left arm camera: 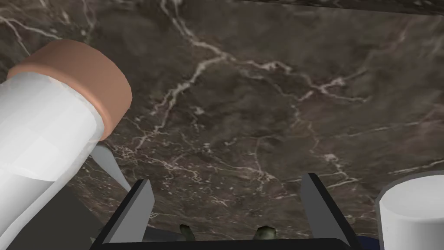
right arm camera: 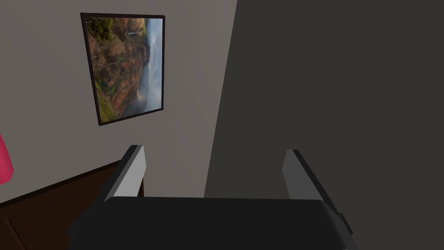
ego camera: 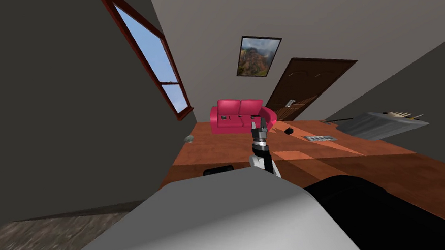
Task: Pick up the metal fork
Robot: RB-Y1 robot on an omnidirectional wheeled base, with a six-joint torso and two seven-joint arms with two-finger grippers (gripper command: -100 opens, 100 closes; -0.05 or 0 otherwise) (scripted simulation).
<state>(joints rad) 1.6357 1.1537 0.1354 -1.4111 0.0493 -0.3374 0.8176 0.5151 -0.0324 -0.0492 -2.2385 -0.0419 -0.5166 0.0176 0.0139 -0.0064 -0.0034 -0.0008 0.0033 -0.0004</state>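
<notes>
Two containers flank my left gripper (left arm camera: 227, 179), its fingers apart over a dark marble surface (left arm camera: 260, 108): a capped clear jar (left arm camera: 47, 139) at ten o'clock, contents unclear, and a white cylinder (left arm camera: 412, 212) at three. A grey tapered blade (left arm camera: 108, 167), perhaps the fork, pokes from beneath the jar. Right gripper (right arm camera: 213, 149) likewise spread.

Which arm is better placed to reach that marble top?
Left: its open jaws hang over the dark veined marble top, beside a terracotta-lidded white jar and a grey pointed piece, possibly the fork. The right arm points away.
</notes>
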